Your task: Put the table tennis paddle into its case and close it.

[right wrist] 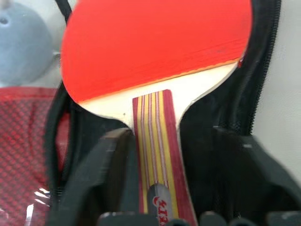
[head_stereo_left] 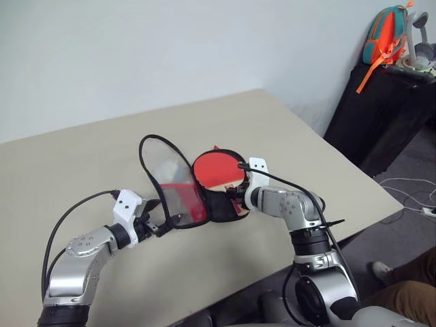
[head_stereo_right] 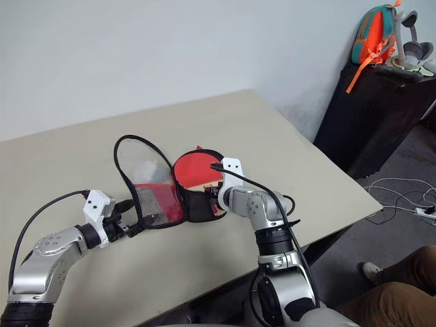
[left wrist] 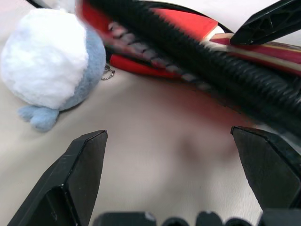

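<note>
Loosely — right claw (right wrist: 155, 188) astride paddle handle (right wrist: 157, 141)

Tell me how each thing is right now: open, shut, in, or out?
case: unzipped, its see-through flap standing up.
table tennis paddle: lying in the open case, red face up, handle between the right pincer's fingers.
left pincer: open, at the edge of the flap.
right pincer: open around the handle, not squeezing it.
plush toy: lying on the table beside the case.
</note>
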Controlling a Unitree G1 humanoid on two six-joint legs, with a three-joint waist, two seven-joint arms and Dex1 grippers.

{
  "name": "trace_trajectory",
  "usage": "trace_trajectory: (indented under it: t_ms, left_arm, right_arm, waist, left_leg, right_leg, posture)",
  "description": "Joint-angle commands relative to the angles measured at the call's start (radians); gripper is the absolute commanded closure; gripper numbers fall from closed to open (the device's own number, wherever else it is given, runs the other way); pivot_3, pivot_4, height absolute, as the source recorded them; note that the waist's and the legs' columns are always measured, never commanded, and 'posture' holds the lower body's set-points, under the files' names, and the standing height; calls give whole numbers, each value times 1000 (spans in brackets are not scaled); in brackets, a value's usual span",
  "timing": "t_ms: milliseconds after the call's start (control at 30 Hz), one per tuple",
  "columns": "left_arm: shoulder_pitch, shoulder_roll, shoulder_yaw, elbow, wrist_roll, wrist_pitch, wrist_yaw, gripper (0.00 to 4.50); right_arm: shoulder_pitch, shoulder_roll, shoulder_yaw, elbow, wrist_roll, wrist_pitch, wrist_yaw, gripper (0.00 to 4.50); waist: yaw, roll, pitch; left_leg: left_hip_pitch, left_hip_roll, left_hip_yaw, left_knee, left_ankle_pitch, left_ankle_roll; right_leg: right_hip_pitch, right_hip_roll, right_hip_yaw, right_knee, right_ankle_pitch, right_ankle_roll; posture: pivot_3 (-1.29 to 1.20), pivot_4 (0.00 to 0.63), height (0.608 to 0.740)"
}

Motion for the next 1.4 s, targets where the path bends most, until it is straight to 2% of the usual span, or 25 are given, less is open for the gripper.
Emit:
trace_trajectory:
  t_ms: [33,133,233,333,400,467,667,767,900,967,1100,1200,1300,1400]
  left_arm:
    - [-18,2,6,-7,4,-12,2,0]
    - [-22,-1,3,-5,5,-15,3,0]
    - [-31,-7,1,-2,6,-24,-1,0]
    - [-53,-20,-6,-2,7,-24,-1,0]
    - [-76,-42,-20,0,15,-32,12,0]
    - [-96,-63,-30,4,18,-40,22,0]
    - [-148,-143,-109,-24,16,-9,37,0]
    - [-172,-173,-175,-34,45,47,75,0]
    - [-168,-175,-180,-50,5,136,76,0]
    - [-178,-173,-179,-23,31,126,96,0]
    - [-224,-205,-133,-6,-11,260,181,0]
    - [-284,-232,-79,-16,-103,487,240,0]
    - [-320,-243,-74,-11,-121,615,286,0]
    - [-364,-301,-33,28,-163,713,337,0]
  right_arm:
    - [-42,97,-11,-35,24,2,4,16]
    - [-38,70,-1,-60,41,5,29,16]
    - [-8,-14,37,-139,37,-51,113,16]
    - [53,-136,79,-237,50,-154,303,16]
    - [92,-210,50,-251,79,-214,423,16]
    - [78,-226,-23,-189,87,-223,404,16]
    - [-34,-227,-236,10,67,-413,291,16]
    - [-56,-241,-261,79,44,-466,271,16]
    - [-60,-253,-306,106,47,-511,243,16]
    - [-61,-254,-329,120,49,-531,221,16]
    - [-57,-265,-351,151,42,-550,204,16]
    - [-54,-265,-367,170,43,-556,189,16]
    - [-51,-262,-361,185,30,-559,173,16]
    - [-51,-255,-364,196,32,-560,166,16]
  waist:
    - [1,0,0]
    - [0,0,0]
    - [0,0,0]
    - [2,0,0]
    - [3,-1,-1]
    - [4,-1,-1]
    - [0,0,0]
    - [1,0,-1]
    - [0,0,-1]
    - [0,0,-1]
    - [1,0,-1]
    - [1,0,-1]
    - [0,1,-1]
    - [1,1,-1]
  left_leg:
    - [0,0,0,0,0,0]
    - [0,0,0,0,0,0]
    - [0,0,0,0,0,0]
    - [0,0,0,0,0,0]
    - [0,0,0,0,0,0]
    - [0,-1,0,0,0,0]
    - [1,0,1,0,0,0]
    - [0,-1,1,0,0,0]
    - [0,-1,1,0,0,0]
    - [0,-1,2,0,0,0]
    - [0,-1,1,0,1,1]
    - [0,-1,1,0,1,1]
    - [0,-2,1,0,1,2]
    - [0,-2,1,0,1,1]
  right_leg:
    - [0,0,0,0,0,0]
    - [1,0,0,0,-1,1]
    - [0,0,0,0,-1,2]
    - [0,0,0,-1,-1,2]
    - [2,-1,0,-2,-2,3]
    - [2,-1,0,-3,-2,3]
    - [1,0,0,-1,-2,3]
    - [2,0,1,-1,1,-1]
    - [1,0,2,-1,1,-2]
    - [1,0,2,-1,1,-2]
    - [2,0,2,-1,1,-2]
    - [2,0,2,-1,1,-2]
    - [2,0,2,-1,2,-2]
    - [2,-1,3,-1,2,-2]
  posture:
    - [0,0,740]
    - [0,0,740]
    - [0,0,740]
    - [0,0,740]
    - [0,0,740]
    - [0,0,740]
    - [0,0,740]
    - [0,0,740]
    - [0,0,740]
    - [0,0,740]
    - [0,0,740]
    - [0,0,740]
    - [0,0,740]
    - [0,0,740]
